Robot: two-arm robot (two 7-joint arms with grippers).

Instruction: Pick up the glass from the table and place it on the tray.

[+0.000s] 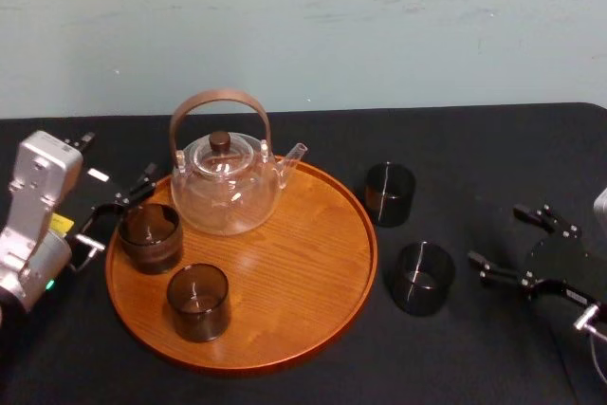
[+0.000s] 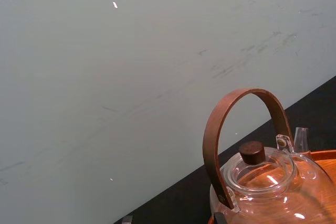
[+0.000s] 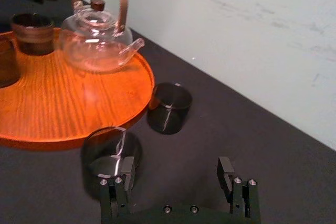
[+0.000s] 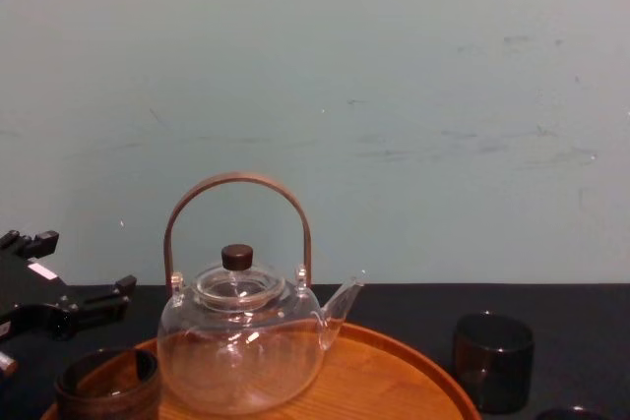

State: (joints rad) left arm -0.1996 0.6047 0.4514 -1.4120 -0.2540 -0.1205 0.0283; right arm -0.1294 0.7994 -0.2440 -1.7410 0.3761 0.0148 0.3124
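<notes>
Two dark glasses stand on the black table (image 1: 474, 144) to the right of the tray: the nearer glass (image 1: 423, 278) (image 3: 107, 148) and a farther one (image 1: 390, 193) (image 3: 169, 107) (image 4: 492, 361). My right gripper (image 1: 496, 234) (image 3: 176, 170) is open and empty, low over the cloth just right of the nearer glass, apart from it. The round wooden tray (image 1: 294, 263) (image 3: 58, 108) (image 4: 394, 381) carries two more dark glasses (image 1: 150, 237) (image 1: 198, 302). My left gripper (image 1: 119, 215) (image 4: 64, 277) is open at the tray's left rim, beside the rear one of those glasses.
A clear teapot (image 1: 226, 187) (image 2: 268, 182) (image 3: 94, 40) (image 4: 241, 341) with a tall brown handle stands at the back of the tray. A pale wall rises right behind the table. Bare wood lies on the tray's right half.
</notes>
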